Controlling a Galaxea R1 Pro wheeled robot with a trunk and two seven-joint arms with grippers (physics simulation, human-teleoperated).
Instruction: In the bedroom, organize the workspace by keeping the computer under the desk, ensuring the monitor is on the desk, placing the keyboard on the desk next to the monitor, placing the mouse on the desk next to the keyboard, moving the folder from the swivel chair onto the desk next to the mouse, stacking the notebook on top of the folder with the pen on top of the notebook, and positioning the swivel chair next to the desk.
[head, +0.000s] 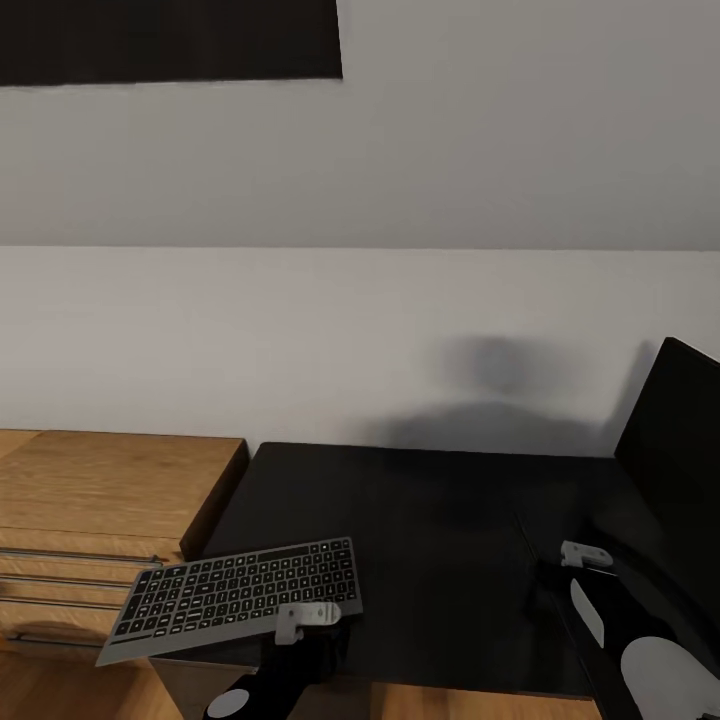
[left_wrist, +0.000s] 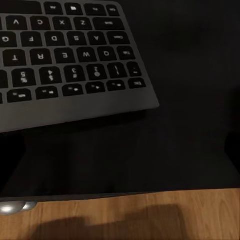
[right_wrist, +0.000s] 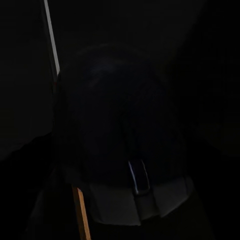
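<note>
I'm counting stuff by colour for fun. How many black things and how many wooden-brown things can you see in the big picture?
Black: 3 (long black desk, flat keyboard with black keys, wide flat black monitor)
Wooden brown: 1 (light wooden chest with bar handles)
Total: 4

We see a black desk (head: 440, 540) with a keyboard (head: 235, 595) overhanging its front left corner and, at its right end, what seems a monitor (head: 675, 460).
</note>
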